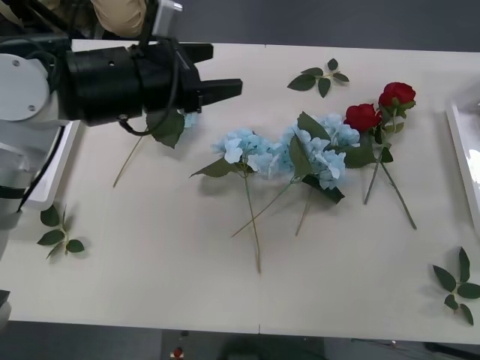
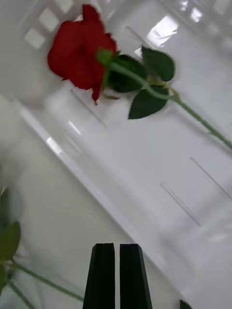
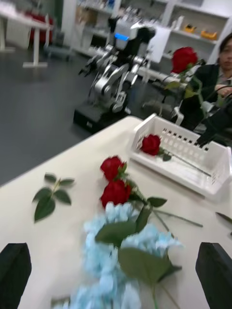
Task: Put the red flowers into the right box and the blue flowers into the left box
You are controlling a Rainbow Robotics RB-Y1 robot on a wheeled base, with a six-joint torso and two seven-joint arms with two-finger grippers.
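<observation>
Front view first: the left gripper [image 1: 225,86] hangs high over the table's left side, spread wide with nothing between its fingers. A blue flower [image 1: 178,120] lies just under it, mostly hidden, probably the next pick. Counting the blue flowers [image 1: 300,150] in the middle, I get three stems, plus that one under the arm, so four. Two red flowers [image 1: 379,105] lie touching at the cluster's right end. The left box [image 1: 56,169] shows behind the arm, the right box [image 1: 461,154] as a rim at the far right. Three loose leaf sprigs [image 1: 322,75] are scattered about (not our problem).

Right wrist view: the right gripper [image 2: 116,275] is pressed together, holding a rose by its stem, above the right box's rim. One rose [image 2: 79,48] lies inside, so I'd say it was dropped there on purpose.

Left wrist view: black fingers [image 3: 215,273] stand far apart. Two roses [image 3: 113,181] on the table, one in the white box [image 3: 183,154].
</observation>
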